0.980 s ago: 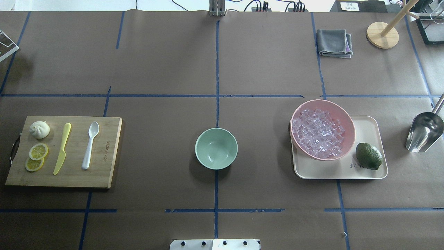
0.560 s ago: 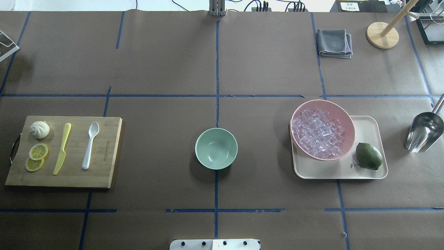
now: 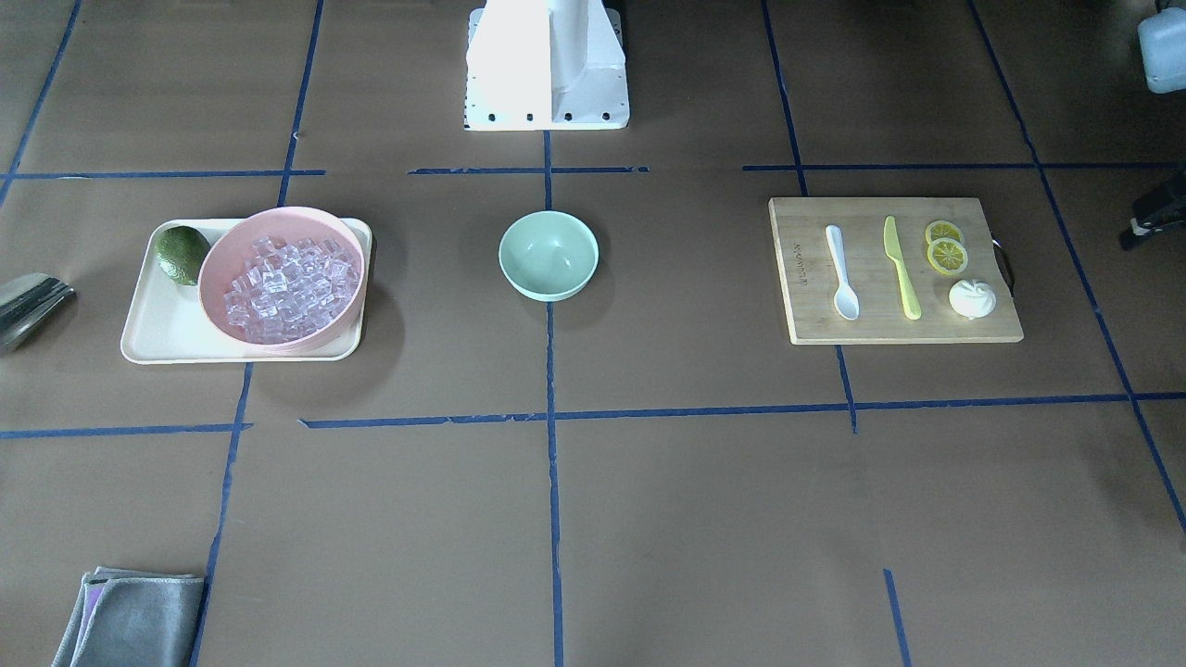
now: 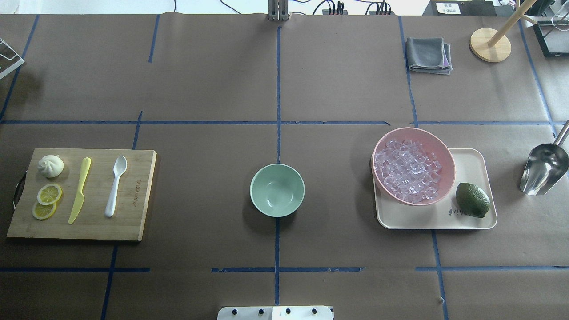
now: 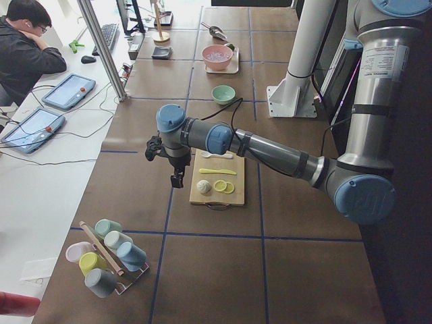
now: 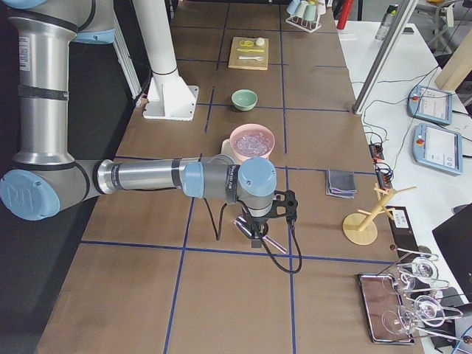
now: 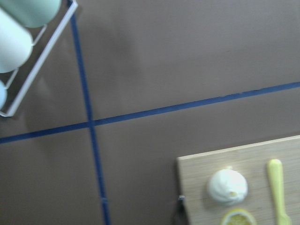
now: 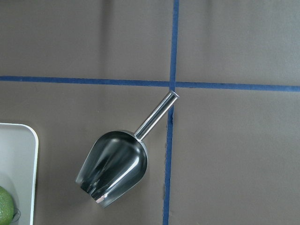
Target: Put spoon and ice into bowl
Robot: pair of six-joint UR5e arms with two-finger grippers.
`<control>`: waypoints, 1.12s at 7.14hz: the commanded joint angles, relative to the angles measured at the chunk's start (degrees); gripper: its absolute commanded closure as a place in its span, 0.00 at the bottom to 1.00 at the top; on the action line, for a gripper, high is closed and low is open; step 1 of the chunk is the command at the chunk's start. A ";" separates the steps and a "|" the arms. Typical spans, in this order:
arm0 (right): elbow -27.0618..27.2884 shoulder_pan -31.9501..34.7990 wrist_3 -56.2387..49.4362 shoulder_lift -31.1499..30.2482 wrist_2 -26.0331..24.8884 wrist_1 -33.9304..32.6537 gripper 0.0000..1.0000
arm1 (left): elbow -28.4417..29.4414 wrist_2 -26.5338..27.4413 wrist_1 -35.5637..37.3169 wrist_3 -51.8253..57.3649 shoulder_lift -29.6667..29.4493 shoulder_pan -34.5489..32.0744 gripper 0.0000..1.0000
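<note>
Mint-green bowl (image 4: 277,190) sits mid-table, white spoon (image 4: 114,187) at its 9 o'clock, ice cubes (image 4: 408,171) at 3 o'clock; left gripper (image 5: 177,179) and right gripper (image 6: 255,234) apparently hang aloft, open or closed unclear.

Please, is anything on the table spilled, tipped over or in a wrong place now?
Nothing stands out. The ice is all inside the pink bowl, none on the tray. The green bowl stands upright and empty. The spoon lies flat on the cutting board beside the knife.

Polished metal scoop (image 8: 112,168), matt brown paper table cover (image 4: 346,89), wooden board (image 4: 133,222) (visible grain), glassy ice (image 4: 409,175).
</note>
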 commanded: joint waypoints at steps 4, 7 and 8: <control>0.25 -0.02 0.09 -0.23 4.59 -0.18 0.00 | -3.38 9.38 -19.57 -38.58 0.89 21.31 0.02; 0.33 -0.02 0.09 -0.41 5.16 -0.01 0.00 | -1.19 15.71 -19.93 -40.64 -0.60 29.16 0.02; 0.25 -0.02 -0.17 -0.41 5.16 -0.01 0.00 | -1.18 16.25 -19.93 -41.34 -0.78 30.74 0.05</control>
